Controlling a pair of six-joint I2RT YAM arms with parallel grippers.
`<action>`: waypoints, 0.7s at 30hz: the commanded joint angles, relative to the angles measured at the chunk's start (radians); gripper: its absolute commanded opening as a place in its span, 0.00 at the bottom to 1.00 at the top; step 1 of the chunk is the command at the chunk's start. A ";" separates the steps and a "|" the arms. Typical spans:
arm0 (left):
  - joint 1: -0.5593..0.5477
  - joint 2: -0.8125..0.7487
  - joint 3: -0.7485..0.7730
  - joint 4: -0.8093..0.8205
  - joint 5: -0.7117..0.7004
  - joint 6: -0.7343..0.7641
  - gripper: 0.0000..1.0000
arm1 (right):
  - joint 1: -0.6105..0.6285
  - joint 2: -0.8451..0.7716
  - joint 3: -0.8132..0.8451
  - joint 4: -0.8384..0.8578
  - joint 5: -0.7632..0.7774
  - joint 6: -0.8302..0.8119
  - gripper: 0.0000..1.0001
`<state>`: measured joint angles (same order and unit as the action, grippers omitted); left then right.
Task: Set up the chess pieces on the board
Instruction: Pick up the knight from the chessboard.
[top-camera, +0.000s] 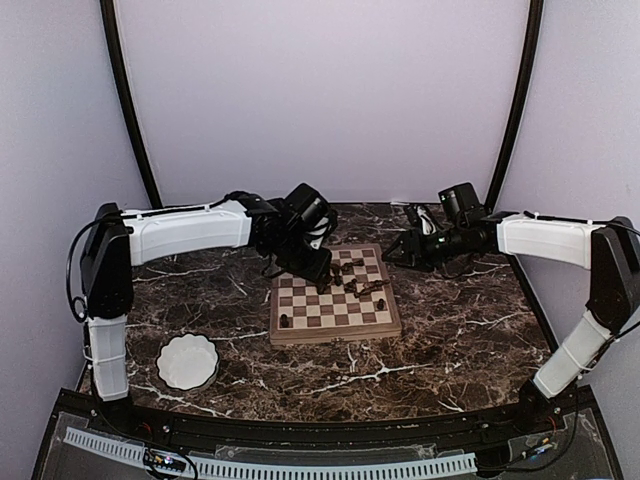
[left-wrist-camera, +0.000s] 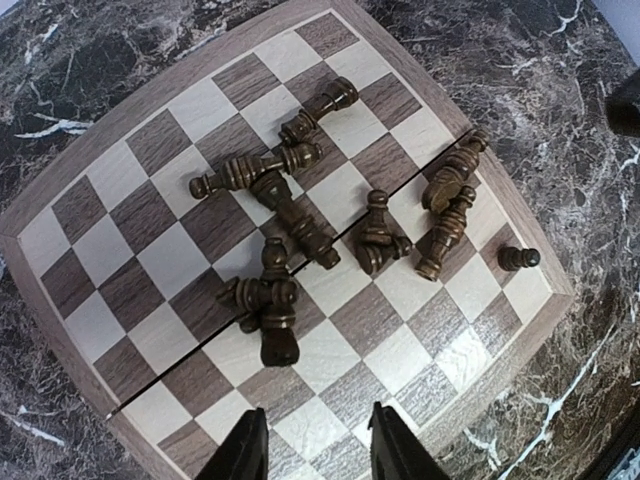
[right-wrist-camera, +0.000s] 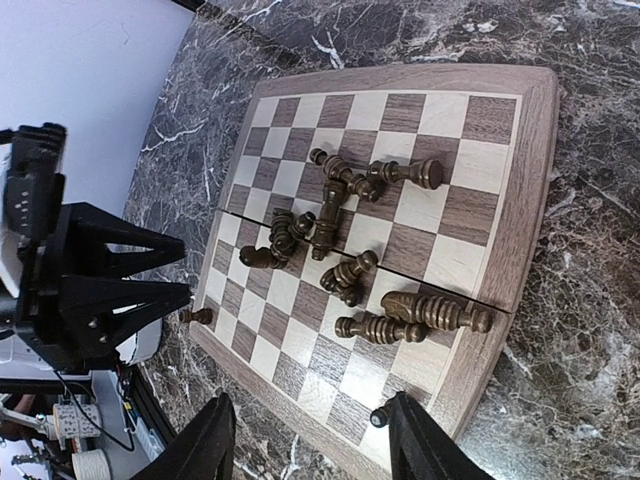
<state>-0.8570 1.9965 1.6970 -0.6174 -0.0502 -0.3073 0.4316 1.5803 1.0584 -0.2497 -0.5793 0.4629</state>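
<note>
The board (top-camera: 335, 333) lies mid-table, seen close in the left wrist view (left-wrist-camera: 175, 258) and the right wrist view (right-wrist-camera: 445, 115). Several dark chess pieces lie toppled in a heap (top-camera: 352, 280) (left-wrist-camera: 290, 225) (right-wrist-camera: 330, 215) around its centre fold. One pawn (left-wrist-camera: 518, 258) stands on a corner square. Another pawn stands by the right edge. My left gripper (top-camera: 322, 272) (left-wrist-camera: 317, 450) hovers open over the board's far-left part, with bare squares between its fingers. My right gripper (top-camera: 398, 250) (right-wrist-camera: 315, 445) hangs open off the far-right corner, empty.
A white scalloped bowl (top-camera: 187, 361) sits on the dark marble table (top-camera: 460, 340) at the near left. Light walls close in the back and both sides. The left gripper (right-wrist-camera: 100, 290) shows at the left edge of the right wrist view.
</note>
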 joint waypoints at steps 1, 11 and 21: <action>0.027 0.071 0.064 -0.029 0.012 -0.015 0.37 | 0.007 0.004 0.026 -0.013 -0.003 -0.028 0.54; 0.061 0.142 0.084 0.002 0.107 -0.082 0.36 | 0.007 -0.006 0.014 -0.029 -0.004 -0.039 0.54; 0.071 0.164 0.096 0.021 0.158 -0.087 0.32 | 0.007 -0.014 0.007 -0.036 -0.002 -0.039 0.54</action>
<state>-0.7933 2.1651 1.7687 -0.6090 0.0719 -0.3828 0.4316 1.5803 1.0603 -0.2939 -0.5793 0.4347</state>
